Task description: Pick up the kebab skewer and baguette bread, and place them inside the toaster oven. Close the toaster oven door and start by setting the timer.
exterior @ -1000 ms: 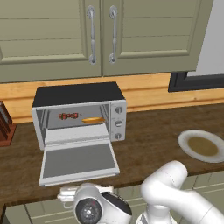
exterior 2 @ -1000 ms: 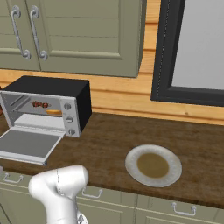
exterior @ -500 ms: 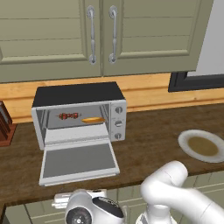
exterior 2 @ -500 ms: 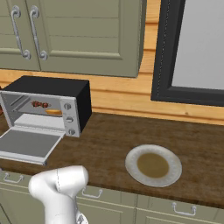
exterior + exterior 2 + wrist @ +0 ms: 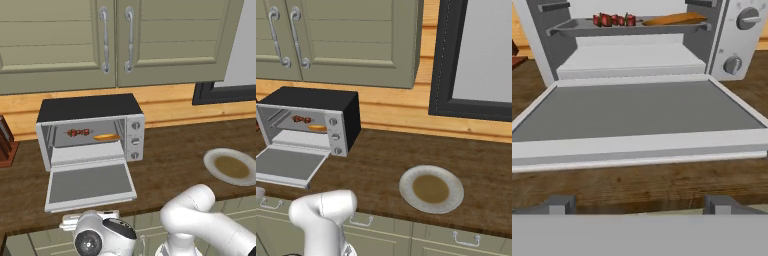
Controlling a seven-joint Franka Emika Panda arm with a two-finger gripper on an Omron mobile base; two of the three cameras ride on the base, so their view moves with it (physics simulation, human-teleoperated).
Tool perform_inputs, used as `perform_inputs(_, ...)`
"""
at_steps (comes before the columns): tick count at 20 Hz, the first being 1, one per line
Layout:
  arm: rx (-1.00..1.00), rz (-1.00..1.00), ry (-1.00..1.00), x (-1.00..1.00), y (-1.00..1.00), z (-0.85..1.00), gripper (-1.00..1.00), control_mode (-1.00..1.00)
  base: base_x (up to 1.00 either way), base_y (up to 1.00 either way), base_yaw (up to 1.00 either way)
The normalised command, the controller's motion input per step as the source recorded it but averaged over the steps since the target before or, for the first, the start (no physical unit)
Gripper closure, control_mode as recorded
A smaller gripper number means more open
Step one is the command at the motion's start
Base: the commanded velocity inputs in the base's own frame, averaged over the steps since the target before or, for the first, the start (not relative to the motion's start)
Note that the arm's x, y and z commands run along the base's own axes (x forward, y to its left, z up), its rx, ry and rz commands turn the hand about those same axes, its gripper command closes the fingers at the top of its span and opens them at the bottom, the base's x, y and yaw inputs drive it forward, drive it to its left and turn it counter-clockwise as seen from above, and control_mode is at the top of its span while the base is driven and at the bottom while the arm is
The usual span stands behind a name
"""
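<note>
The silver-grey toaster oven stands on the wooden counter with its door dropped open and lying flat. Inside, on the rack, the dark red kebab skewer lies on the left. The golden baguette bread lies to its right. My gripper sits low at the counter's front edge, just before the door's front rim. It is open, its fingertips wide apart with nothing between them.
Knobs line the oven's right panel. A round plate lies on the counter to the right. A dark wooden block stands left of the oven. Cabinet doors hang above, and a dark window frame is at the right.
My hand has shifted a little to the left and lower in front of the open door. The oven, skewer and bread have not moved.
</note>
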Motion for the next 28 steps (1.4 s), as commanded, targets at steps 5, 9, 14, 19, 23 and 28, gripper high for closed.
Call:
perform_inputs(5, -0.08, 0.00, -0.04, 0.25, 0.12, -0.23, -1.00, -1.00, 0.00, 0.00, 0.00)
perform_inputs(9, -0.05, 0.00, 0.00, 0.02, 0.12, -0.36, -1.00, -1.00, 0.00, 0.00, 0.00)
perform_inputs(14, 0.00, 0.00, 0.00, 0.17, 0.02, -0.09, -1.00, -1.00, 0.00, 0.00, 0.00)
perform_inputs(19, 0.00, 0.00, 0.00, 0.25, 0.04, 0.00, -1.00, -1.00, 0.00, 0.00, 0.00)
perform_inputs(23, 0.00, 0.00, 0.01, 0.03, 0.00, -0.09, -1.00, -1.00, 0.00, 0.00, 0.00)
perform_inputs(28, 0.00, 0.00, 0.12, 0.00, 0.00, -0.12, -1.00, -1.00, 0.00, 0.00, 0.00)
